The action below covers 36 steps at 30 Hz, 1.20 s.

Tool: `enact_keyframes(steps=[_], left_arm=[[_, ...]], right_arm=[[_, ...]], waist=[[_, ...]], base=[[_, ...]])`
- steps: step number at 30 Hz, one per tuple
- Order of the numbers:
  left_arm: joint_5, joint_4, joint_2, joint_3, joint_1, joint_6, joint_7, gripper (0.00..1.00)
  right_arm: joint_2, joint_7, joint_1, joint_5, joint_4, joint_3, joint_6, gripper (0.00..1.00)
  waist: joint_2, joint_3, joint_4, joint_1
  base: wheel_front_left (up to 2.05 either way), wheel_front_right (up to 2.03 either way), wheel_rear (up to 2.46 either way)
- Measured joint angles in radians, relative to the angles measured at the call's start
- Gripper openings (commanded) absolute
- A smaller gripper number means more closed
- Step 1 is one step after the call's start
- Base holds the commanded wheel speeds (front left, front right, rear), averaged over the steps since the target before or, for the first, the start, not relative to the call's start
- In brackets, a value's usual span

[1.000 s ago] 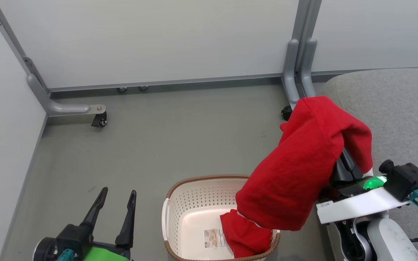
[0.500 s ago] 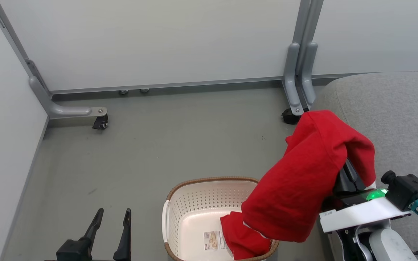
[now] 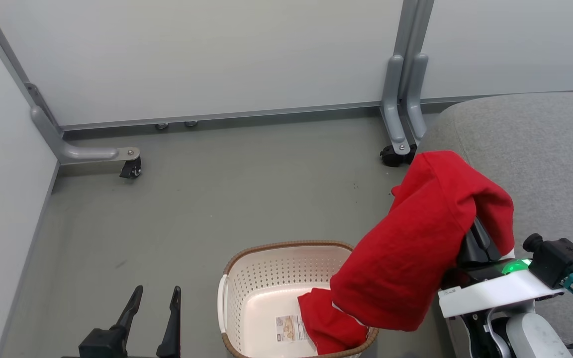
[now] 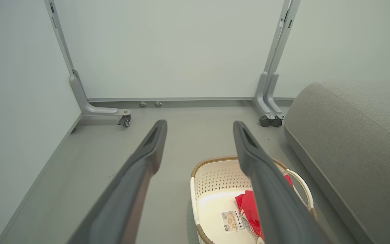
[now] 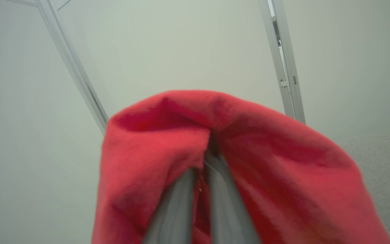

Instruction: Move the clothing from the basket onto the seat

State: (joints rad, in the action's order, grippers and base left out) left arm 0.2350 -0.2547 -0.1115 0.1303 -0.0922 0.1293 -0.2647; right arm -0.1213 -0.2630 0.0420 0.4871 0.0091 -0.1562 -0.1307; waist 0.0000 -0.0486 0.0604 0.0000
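Dropped left gripper (image 3: 158, 289) toward bottom edge of head view during first half second, sinking its green body out of frame; no further shift since. Lowered right gripper (image 5: 206, 159) and wrist by a similar step over same half second, bringing down red garment (image 3: 416, 248) draped over it. Uncovered caster wheels (image 3: 395, 155) at foot of divider post (image 3: 400, 114), half hidden behind cloth a second ago. Turned camera slightly in last half second too, sliding post and basket (image 3: 266, 273) a little leftward in frame. Counted as camera shift, not real moves.
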Motion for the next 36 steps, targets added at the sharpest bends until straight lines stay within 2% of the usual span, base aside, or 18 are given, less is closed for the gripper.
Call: enact_keyframes(steps=[9,16,23,32,36], left_arm=[[0.001,0.002,0.006,0.0,0.002,0.0,0.0,1.0],[0.007,0.007,0.017,-0.002,0.011,0.0,0.0,1.0],[0.005,0.014,0.012,-0.004,0.037,0.001,0.0,1.0],[0.001,0.017,0.005,0.017,0.073,0.001,0.0,1.0],[0.002,0.01,-0.004,0.059,0.111,0.001,0.0,1.0]], right_arm=[[-0.013,0.0,0.01,-0.001,-0.004,0.008,0.0,0.0],[-0.017,0.0,0.031,-0.006,-0.015,0.009,0.0,0.0],[-0.018,0.0,0.049,-0.014,-0.021,0.018,0.0,0.0],[-0.011,0.0,0.071,-0.016,-0.029,0.038,0.0,0.0],[0.003,0.0,0.069,-0.016,-0.046,0.089,0.0,0.0]], waist=[[0.0,0.01,-0.053,0.0],[0.0,0.021,-0.125,0.0],[0.0,0.036,-0.231,0.0],[0.0,0.062,-0.402,0.0],[0.0,0.079,-0.469,0.0]], base=[[0.0,0.0,0.0],[0.0,0.0,0.0],[0.0,0.0,0.0],[0.0,0.0,0.0],[0.0,0.0,0.0]])
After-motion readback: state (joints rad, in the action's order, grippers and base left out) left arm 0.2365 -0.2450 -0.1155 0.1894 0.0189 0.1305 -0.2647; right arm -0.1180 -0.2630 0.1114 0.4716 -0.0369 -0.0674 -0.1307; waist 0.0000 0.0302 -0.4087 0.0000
